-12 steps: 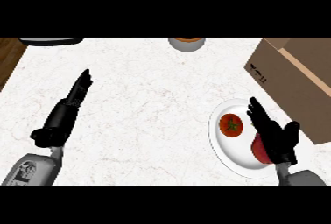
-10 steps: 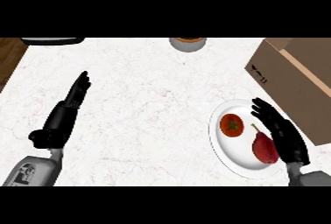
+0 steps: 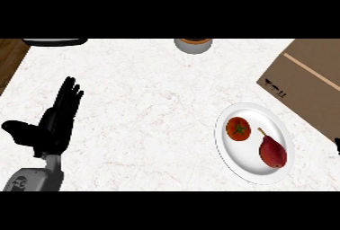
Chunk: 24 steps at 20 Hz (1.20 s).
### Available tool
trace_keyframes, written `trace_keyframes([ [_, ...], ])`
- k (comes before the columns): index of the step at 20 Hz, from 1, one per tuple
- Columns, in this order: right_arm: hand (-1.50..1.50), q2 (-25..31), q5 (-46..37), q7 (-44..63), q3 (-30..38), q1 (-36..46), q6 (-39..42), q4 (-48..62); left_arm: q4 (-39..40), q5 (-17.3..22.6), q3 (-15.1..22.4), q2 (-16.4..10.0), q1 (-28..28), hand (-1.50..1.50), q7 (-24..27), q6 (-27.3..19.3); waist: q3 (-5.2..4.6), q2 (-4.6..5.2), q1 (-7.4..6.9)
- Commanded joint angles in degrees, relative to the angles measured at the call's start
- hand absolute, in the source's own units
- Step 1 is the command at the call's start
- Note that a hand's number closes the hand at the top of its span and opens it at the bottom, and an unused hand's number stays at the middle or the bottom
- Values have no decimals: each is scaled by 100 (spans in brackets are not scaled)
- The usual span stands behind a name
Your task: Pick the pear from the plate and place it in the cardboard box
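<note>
I see the pear (image 3: 273, 152) lengthwise on the plate's (image 3: 239, 155) right half, nearer my right robot hand (image 3: 337, 147), whose state I cannot tell.

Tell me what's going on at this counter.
Nothing is being handled. The pear lies on the white plate beside a tomato, not yet picked up. The cardboard box sits beyond the plate, at the right. The left hand rests open at the left; only a sliver of the right hand shows at the right edge.
</note>
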<state>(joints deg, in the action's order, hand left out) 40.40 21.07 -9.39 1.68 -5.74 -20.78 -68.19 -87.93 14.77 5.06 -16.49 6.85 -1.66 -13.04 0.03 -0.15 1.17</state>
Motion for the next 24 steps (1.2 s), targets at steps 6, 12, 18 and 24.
trace_keyframes([
  [6,-150,1307,-547,-427,124,-479,1155,-55,-434,129,-79,64,131,0,-781,-183,-5,9,-89],
  [12,-150,2497,-541,981,-557,-633,2693,-1078,-488,190,-115,17,15,0,-822,-97,-25,-1,-135],
  [18,-150,2731,287,2962,-390,1,3221,-2236,-529,127,-131,25,-59,0,-740,40,-14,6,-141],
  [24,-150,2137,256,3411,-116,253,3415,-2514,-1225,-45,-158,61,-380,0,-1141,-74,-4,3,-130],
])
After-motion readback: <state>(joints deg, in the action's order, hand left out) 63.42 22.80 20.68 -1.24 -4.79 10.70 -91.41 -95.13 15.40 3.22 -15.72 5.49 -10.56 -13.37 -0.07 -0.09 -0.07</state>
